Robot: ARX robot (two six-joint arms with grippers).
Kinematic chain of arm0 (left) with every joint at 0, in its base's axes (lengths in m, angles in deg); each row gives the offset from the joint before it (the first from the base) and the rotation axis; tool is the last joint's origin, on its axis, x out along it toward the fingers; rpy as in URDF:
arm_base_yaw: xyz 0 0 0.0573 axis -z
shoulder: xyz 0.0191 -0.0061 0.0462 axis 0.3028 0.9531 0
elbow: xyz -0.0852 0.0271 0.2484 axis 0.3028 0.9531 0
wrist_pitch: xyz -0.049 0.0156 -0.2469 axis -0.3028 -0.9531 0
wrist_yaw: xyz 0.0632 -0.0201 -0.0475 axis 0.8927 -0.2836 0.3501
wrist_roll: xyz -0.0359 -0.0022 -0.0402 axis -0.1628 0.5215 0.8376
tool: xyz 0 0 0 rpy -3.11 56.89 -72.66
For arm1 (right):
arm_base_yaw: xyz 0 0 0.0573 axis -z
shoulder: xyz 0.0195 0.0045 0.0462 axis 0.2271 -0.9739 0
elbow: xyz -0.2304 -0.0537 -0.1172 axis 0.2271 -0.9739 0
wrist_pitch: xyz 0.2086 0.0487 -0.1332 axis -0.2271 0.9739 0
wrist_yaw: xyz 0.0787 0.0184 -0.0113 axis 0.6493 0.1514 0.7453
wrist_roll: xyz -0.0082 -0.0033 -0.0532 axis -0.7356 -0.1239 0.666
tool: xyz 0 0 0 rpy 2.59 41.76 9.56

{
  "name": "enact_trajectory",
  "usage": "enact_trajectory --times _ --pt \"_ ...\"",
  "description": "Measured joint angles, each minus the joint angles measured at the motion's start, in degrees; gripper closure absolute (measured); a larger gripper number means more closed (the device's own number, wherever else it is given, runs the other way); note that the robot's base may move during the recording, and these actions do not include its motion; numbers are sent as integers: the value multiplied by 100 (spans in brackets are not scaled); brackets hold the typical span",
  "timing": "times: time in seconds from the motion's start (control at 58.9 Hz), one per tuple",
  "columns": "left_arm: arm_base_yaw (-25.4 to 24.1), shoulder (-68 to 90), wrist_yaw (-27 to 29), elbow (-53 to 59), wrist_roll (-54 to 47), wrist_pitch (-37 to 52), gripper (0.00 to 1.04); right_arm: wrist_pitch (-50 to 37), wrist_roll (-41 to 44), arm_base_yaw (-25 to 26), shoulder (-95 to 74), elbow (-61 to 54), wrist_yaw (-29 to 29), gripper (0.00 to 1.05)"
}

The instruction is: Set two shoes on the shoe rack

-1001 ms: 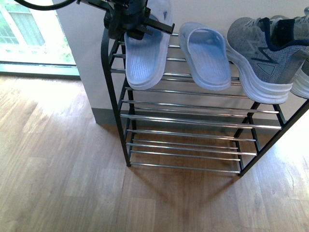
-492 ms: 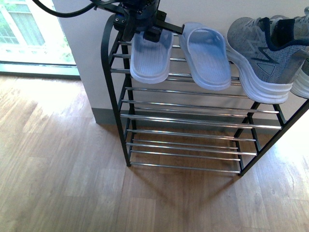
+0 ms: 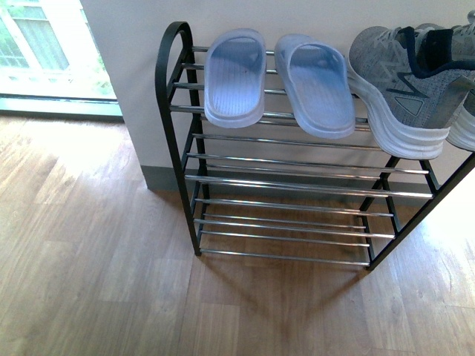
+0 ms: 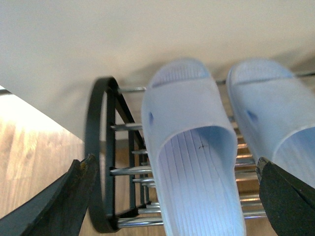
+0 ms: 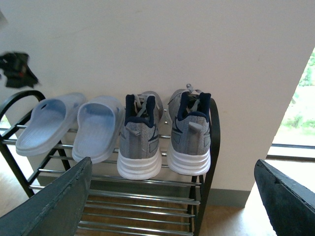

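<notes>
Front view: two pale slides, the left slide (image 3: pixel 234 76) and the right slide (image 3: pixel 315 85), are seen lying side by side on the top tier of the shoe rack (image 3: pixel 172 141), with the grey sneakers (image 3: pixel 397 81) just beside them. Neither arm is shown there. In the left wrist view the left gripper (image 4: pixel 172 196) is seen with its jaws spread wide, clamped on nothing; the right gripper (image 5: pixel 172 196) is likewise held apart. The slides' heels overhang the front rod, so a slip could be caused by a brush from a retreating arm. How firmly they are seated probably cannot be judged here.
</notes>
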Motion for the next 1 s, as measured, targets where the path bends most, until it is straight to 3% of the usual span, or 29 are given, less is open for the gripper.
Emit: enact_trajectory --times 0.17,0.238,0.322,0.39,0.747,1.001 --pt "-129 -1624 535 1641 -433 942 11 0 2 0 0 0 0 9" --pt "-258 -2140 984 2555 -531 2367 21 0 0 0 0 -2 0 9" --pt "-531 -2682 907 3652 -588 3871 36 0 0 0 0 0 0 9" --pt "-732 -3005 787 4339 -601 4468 46 0 2 0 0 0 0 9" --pt "-1458 -4363 2 6457 -645 5038 104 0 0 0 0 0 0 9" --pt "-1851 -5250 -387 7298 -660 5003 104 0 0 0 0 0 0 9"
